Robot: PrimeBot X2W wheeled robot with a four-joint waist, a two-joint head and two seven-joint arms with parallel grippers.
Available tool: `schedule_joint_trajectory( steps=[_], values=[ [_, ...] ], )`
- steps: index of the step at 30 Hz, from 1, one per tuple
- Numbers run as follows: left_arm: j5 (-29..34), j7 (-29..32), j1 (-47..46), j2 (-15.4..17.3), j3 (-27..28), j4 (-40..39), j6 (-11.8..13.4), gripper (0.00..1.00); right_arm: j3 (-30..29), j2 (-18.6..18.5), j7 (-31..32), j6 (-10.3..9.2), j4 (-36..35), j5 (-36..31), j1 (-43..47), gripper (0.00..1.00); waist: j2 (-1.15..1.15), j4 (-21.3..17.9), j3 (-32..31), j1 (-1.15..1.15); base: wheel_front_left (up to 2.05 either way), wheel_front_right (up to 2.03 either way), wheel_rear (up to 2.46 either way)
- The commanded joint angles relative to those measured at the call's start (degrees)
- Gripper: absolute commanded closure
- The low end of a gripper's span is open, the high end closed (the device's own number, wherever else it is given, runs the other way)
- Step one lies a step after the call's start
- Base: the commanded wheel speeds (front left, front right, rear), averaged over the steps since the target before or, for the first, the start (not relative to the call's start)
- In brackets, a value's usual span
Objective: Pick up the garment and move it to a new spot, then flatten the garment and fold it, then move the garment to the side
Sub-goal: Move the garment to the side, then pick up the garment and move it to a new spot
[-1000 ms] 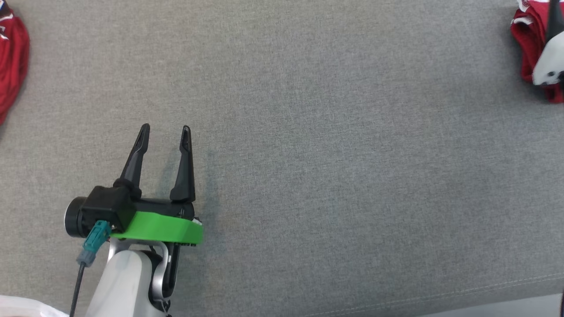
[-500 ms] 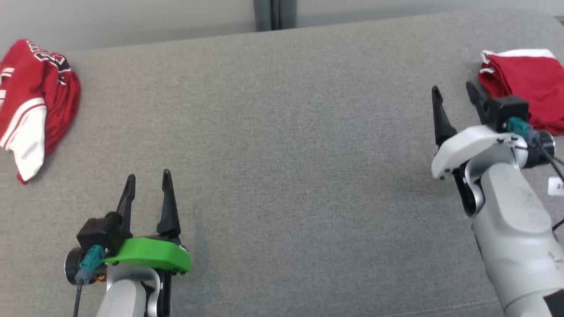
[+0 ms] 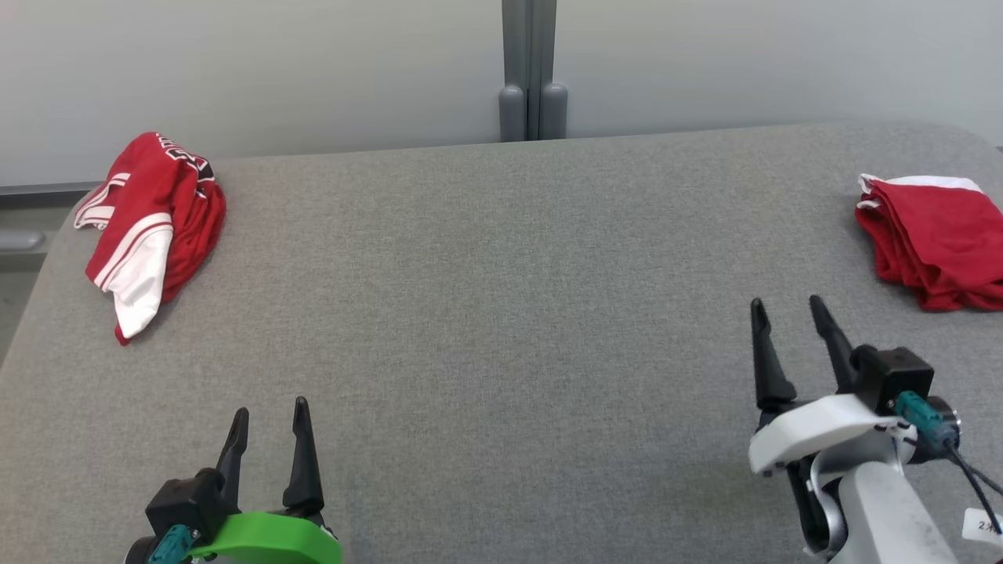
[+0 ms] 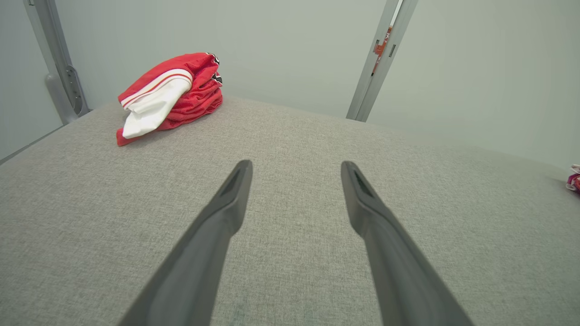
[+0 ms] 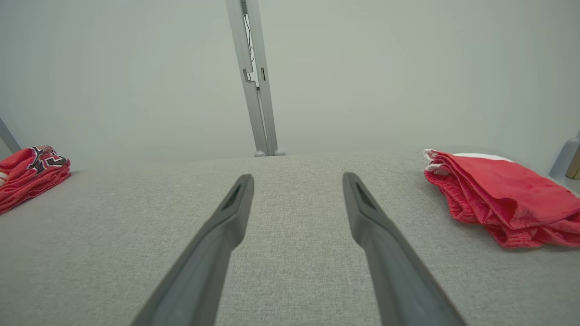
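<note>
Both grippers, left [image 3: 270, 406] and right [image 3: 785, 300], hang released and empty. My view has tipped up, and the right one has backed off the folded garment [image 3: 932, 239], which now lies ahead-right of its jaws, well apart; set aside, I judge. Its long axis seems to run crosswise to those jaws, with the white-trimmed edge toward the wall [image 3: 313, 70].

You are looking at a big grey table [image 3: 501, 313] with a soft cloth top. A red and white shirt [image 3: 153, 219] is lying bunched up near its far left corner. A red folded garment [image 3: 932, 239] is lying by its right edge, well apart from the shirt.
</note>
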Motion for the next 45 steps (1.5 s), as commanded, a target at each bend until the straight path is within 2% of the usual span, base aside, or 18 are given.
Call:
schedule_joint_trajectory(
  steps=[1, 4, 10, 24, 30, 45],
  values=[
    [0.6, -0.2, 0.9, 0.0, 0.2, -0.2, -0.2, 0.0, 1.3, 0.2, -0.2, 0.0, -1.1, 1.5, 1.7, 0.0, 0.0, 0.6, -0.9, 0.0, 0.0, 0.0, 0.0],
    [0.5, -0.2, 1.2, -0.1, 0.4, -0.4, -0.1, 0.0, 3.9, 0.0, -0.1, -0.02, -2.8, 4.5, 4.4, 0.0, 0.0, 0.5, -1.1, 0.0, 0.0, 0.0, 0.0],
    [0.8, -0.2, 1.3, -0.1, 0.6, -0.4, -0.3, 0.0, 6.3, 0.1, -0.2, -0.02, -3.8, 6.1, 6.1, 0.0, 0.0, 0.0, -1.0, 0.0, 0.0, 0.0, 0.0],
    [1.3, -0.2, 0.6, -0.2, 0.3, 0.1, -0.8, 0.0, 6.0, 0.1, -0.2, -0.02, -3.8, 4.2, 6.8, 0.0, 0.0, 1.5, -1.3, 0.0, 0.0, 0.0, 0.0],
    [1.5, -0.2, -0.1, -0.2, 0.1, -0.4, -0.5, 0.0, 6.6, 0.1, -0.2, -0.01, -4.6, 4.7, 6.8, 0.0, 0.0, 6.5, -1.1, 0.0, 0.0, 0.0, 0.0],
    [1.5, -0.2, 0.9, 0.6, 0.4, -0.9, -0.4, 0.0, 8.6, 0.1, -0.2, -0.01, -4.4, 5.9, 6.6, 0.0, 0.0, 25.6, -1.1, 0.0, 0.0, 0.0, 0.0]
  ],
)
